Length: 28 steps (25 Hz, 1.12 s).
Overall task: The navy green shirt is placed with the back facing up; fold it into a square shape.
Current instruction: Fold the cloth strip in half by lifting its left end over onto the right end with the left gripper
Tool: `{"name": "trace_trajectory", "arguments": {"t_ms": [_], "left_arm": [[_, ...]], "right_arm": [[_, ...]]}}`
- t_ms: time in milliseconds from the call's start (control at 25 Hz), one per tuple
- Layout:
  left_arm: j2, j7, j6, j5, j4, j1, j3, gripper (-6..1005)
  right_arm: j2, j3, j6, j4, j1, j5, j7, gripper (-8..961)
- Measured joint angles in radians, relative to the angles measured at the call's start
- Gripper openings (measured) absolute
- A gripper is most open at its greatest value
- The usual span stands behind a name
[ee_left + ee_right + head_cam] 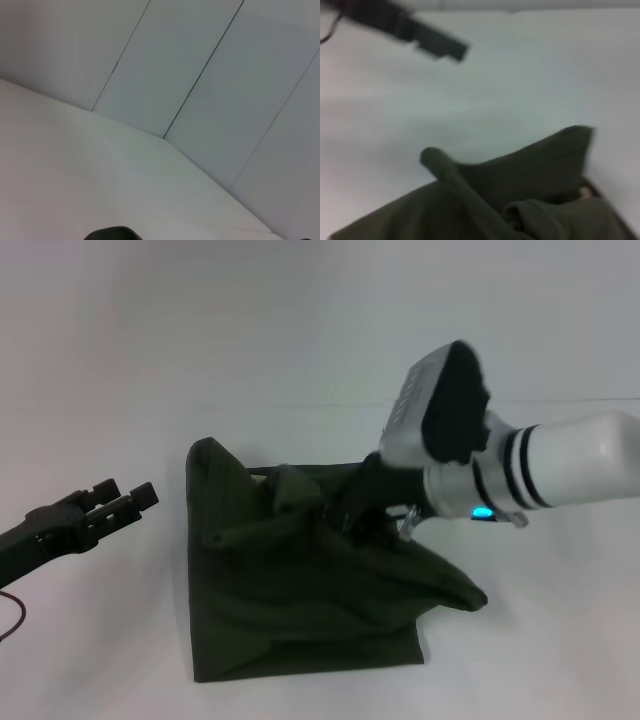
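Navy green shirt (300, 590) is lying on the white table (90, 370), roughly centre of the head view, partly folded into a rough block. Near edge and left edge are sitting fairly straight; the far portion is bunching up into ridges and loose folds. One flap is trailing out toward the right side and ending in a rounded point. A small pale patch is showing at the far edge of the cloth, near the rumpled part.

Right gripper (365, 508) is reaching in from the right, pressing into the bunched far-right part of the shirt. Dark fingers are sinking into the fabric, and cloth is rising around them, so it looks clamped on a fold of the shirt, though the fingertips themselves are hidden. White forearm with black bands and a lit cyan indicator is hanging above the table.

Left gripper (125, 502) is hovering over the table just left of the shirt, apart from it, its two dark fingers parted and holding nothing. The right wrist view is showing it farther off (437, 44), beyond a rolled ridge of the shirt (520, 200).

Left wrist view is showing only bare table (100, 190) and wall panels (200, 65).
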Motion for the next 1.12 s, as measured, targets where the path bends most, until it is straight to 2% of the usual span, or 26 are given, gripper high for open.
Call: {"name": "trace_trajectory", "arguments": {"t_ms": [280, 720, 1120], "left_arm": [[0.006, 0.000, 0.000, 0.000, 0.001, -0.004, 0.000, 843], [0.007, 0.000, -0.008, -0.002, 0.003, -0.010, -0.010, 843], [0.012, 0.000, -0.010, -0.002, 0.002, -0.026, -0.046, 843]], "right_arm": [[-0.001, 0.040, 0.111, 0.008, -0.051, 0.086, 0.000, 92], [-0.001, 0.146, 0.156, 0.089, -0.079, 0.174, 0.002, 96], [-0.001, 0.213, 0.190, 0.150, -0.092, 0.188, 0.004, 101]]}}
